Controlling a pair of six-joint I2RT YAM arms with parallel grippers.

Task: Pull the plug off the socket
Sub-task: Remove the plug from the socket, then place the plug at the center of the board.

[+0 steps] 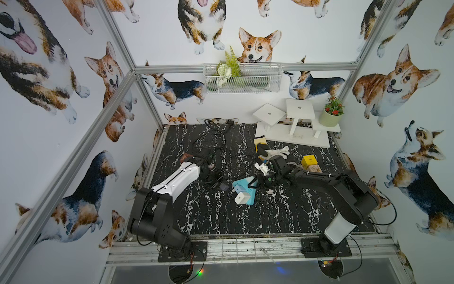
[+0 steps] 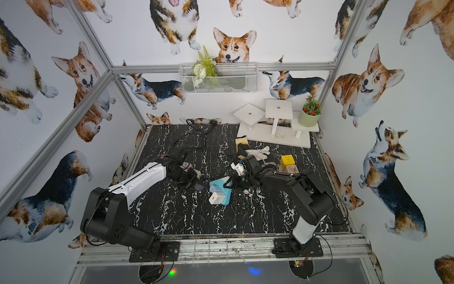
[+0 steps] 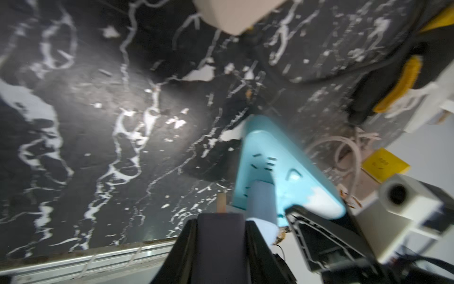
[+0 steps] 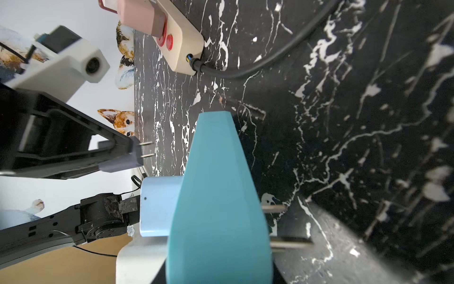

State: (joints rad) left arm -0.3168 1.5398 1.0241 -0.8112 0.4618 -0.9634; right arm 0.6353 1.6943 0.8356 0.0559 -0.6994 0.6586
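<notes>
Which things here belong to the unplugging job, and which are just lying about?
In the job: dark plug, prongs bare, in the left end effector; blue socket in the right end effector, light blue plug and white plug seated in it.
Lying about: yellow cube socket, white glove, beige power strip, potted plant, white stands.

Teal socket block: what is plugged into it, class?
A light-blue plug and a white charger cube sit in the teal socket block; their prongs are hidden inside it.
</notes>
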